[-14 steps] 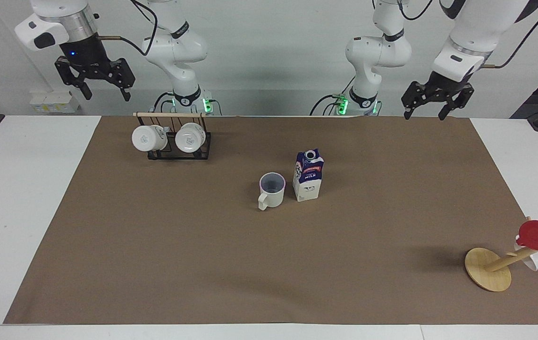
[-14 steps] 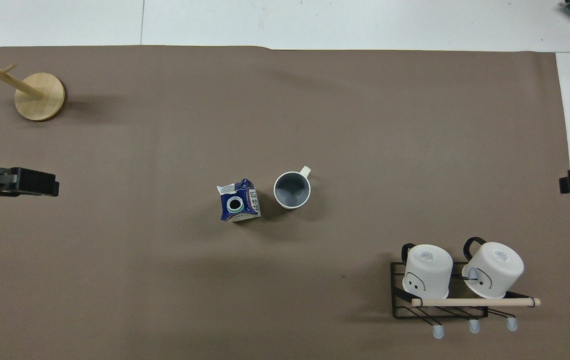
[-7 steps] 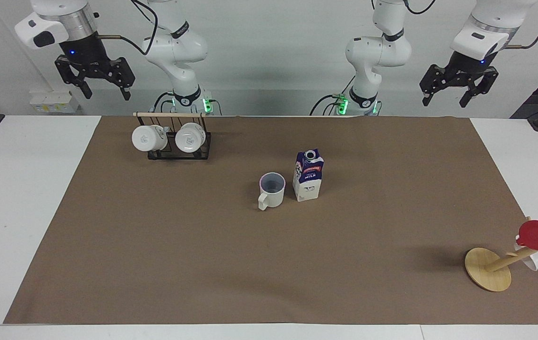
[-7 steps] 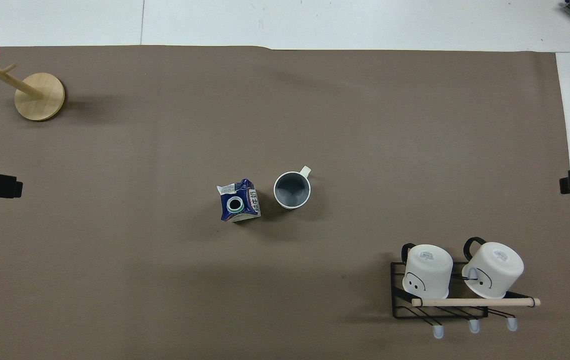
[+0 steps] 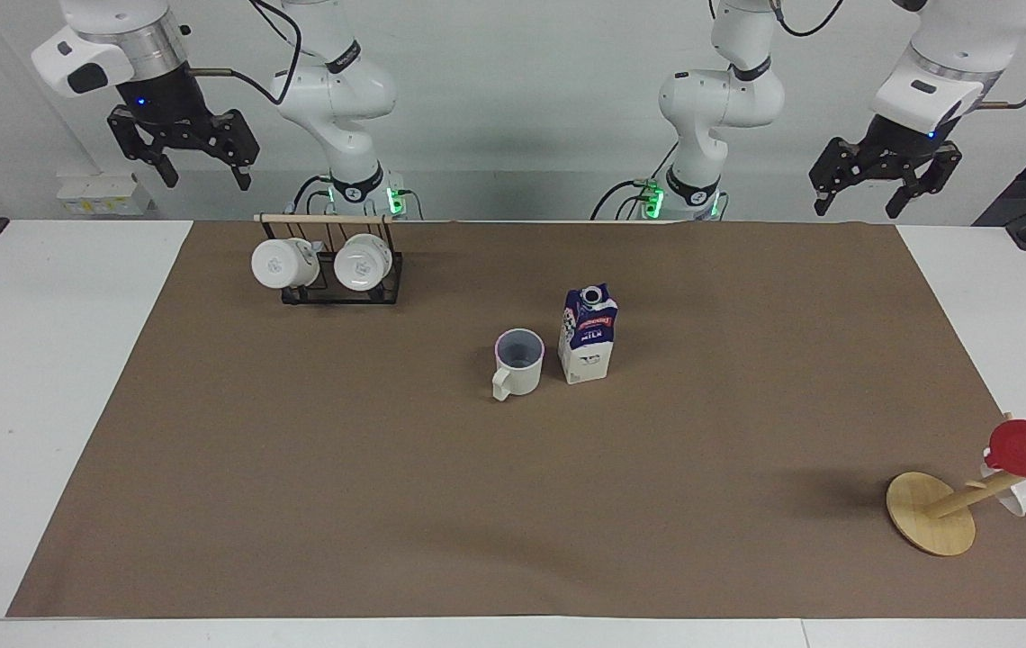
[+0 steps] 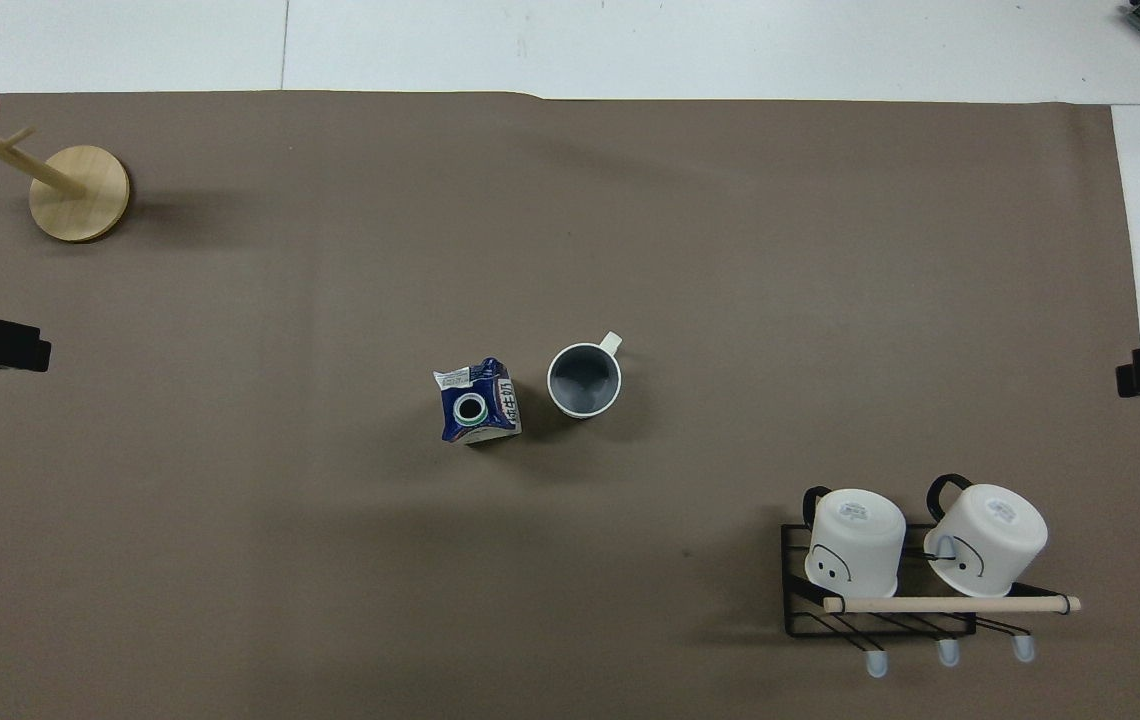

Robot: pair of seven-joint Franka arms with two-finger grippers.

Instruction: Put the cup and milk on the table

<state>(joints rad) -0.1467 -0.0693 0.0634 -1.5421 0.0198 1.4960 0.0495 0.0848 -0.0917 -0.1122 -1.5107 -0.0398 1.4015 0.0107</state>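
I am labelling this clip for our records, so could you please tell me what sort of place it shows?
Probably a robotics lab bench set up like a kitchen: two robot arms mounted at a white table with a brown sheet, a mug rack and a cup tree.

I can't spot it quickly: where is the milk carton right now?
The milk stands upright near the middle of the brown sheet, right beside the cup, toward the left arm's end from it.
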